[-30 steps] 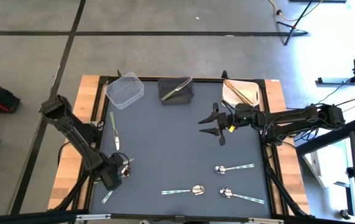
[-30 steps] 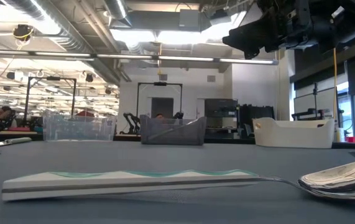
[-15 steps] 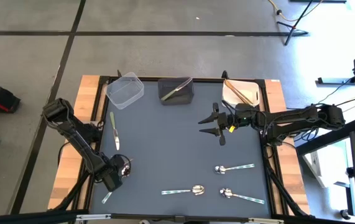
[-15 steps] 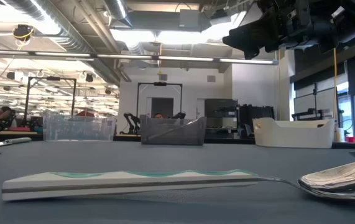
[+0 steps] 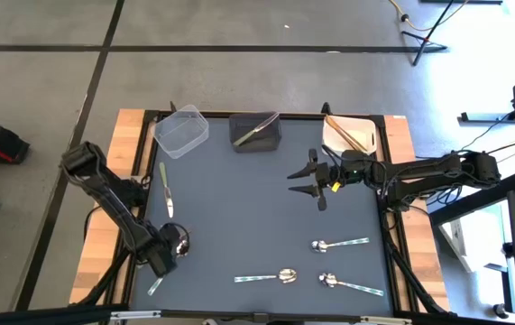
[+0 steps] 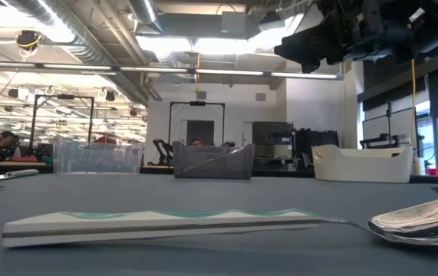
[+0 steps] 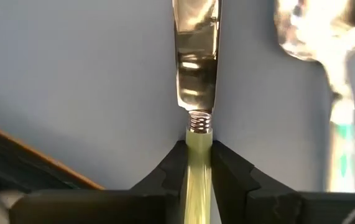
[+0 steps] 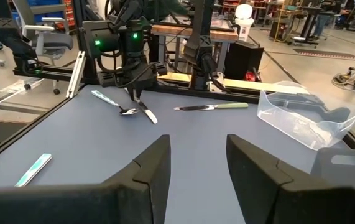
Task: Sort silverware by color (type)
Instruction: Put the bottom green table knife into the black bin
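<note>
My left gripper (image 5: 174,246) is low over the table's near-left part, shut on a knife with an olive-green handle and a shiny blade (image 7: 196,62). A teal-handled silver spoon (image 7: 314,31) lies right beside it. Another green-handled knife (image 5: 165,188) lies flat near the left edge. Three silver spoons (image 5: 338,244) (image 5: 266,276) (image 5: 352,285) lie near the front right. My right gripper (image 5: 307,183) hovers open above the table's right middle, touching nothing. Copper pieces lie in the white bin (image 5: 349,134). My left gripper pinches the knife's olive-green handle (image 7: 199,162) between its two fingers (image 7: 171,168), close to the ribbed collar where the blade starts. The fingers point almost straight down, across the knife. The blade (image 8: 147,115) is about level, close to the table beside the spoon; whether its tip touches, I cannot tell.
Three bins line the far edge: a clear one (image 5: 181,131), a dark one (image 5: 255,131) holding a green-handled piece, and the white one. The teal handle (image 5: 156,285) of the spoon beside my left gripper lies near the front-left corner. The low view shows a teal-handled spoon (image 6: 165,222) close up.
My left gripper has shifted slightly with the knife; the blade tip that stuck out past it in the high view shows less now. The right arm has kept still.
</note>
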`<state>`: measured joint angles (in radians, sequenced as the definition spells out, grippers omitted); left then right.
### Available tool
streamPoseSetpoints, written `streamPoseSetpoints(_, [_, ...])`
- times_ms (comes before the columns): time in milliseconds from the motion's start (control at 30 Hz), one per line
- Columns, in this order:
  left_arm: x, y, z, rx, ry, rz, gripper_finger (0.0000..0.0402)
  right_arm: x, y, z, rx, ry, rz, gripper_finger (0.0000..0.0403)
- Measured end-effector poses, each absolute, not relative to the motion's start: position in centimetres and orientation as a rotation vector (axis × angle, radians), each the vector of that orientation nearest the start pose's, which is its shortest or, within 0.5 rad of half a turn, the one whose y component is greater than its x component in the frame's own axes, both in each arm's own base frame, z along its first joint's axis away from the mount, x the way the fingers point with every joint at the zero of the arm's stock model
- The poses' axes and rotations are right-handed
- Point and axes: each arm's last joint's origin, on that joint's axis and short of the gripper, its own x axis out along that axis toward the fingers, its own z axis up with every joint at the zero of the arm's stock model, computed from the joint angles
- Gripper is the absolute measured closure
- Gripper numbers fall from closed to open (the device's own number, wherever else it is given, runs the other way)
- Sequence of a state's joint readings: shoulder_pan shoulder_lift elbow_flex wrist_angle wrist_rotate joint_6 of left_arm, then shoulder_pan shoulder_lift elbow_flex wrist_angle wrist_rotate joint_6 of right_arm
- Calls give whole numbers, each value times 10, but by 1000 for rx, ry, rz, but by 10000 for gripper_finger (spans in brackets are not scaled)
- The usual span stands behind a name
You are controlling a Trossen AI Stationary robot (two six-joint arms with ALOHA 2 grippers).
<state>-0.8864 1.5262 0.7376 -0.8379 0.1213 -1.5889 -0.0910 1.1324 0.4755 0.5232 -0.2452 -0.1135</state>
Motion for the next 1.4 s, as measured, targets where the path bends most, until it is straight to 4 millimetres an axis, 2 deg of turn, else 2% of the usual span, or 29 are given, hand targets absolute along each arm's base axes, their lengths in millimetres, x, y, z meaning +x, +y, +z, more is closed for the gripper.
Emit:
streamPoseSetpoints(300, [136, -155, 162, -569, 1466, 568, 349, 233, -14, 224, -30, 167, 161, 259])
streamPoseSetpoints(567, [146, -129, 191, -457, 1192, 469, 348, 232, 16, 218, -42, 225, 236, 259])
streamPoseSetpoints(833, [160, -84, 222, -244, 916, 471, 348, 227, 40, 210, -83, 313, 178, 259])
streamPoseSetpoints(1033, [181, -49, 238, -81, 756, 544, 348, 226, 40, 208, -31, 337, 127, 259])
streamPoseSetpoints(1200, [207, -17, 248, 17, 656, 547, 347, 225, 39, 205, 18, 372, 79, 259])
streamPoseSetpoints(1400, [232, 29, 261, 107, 521, 528, 347, 227, 41, 197, 85, 420, 52, 259])
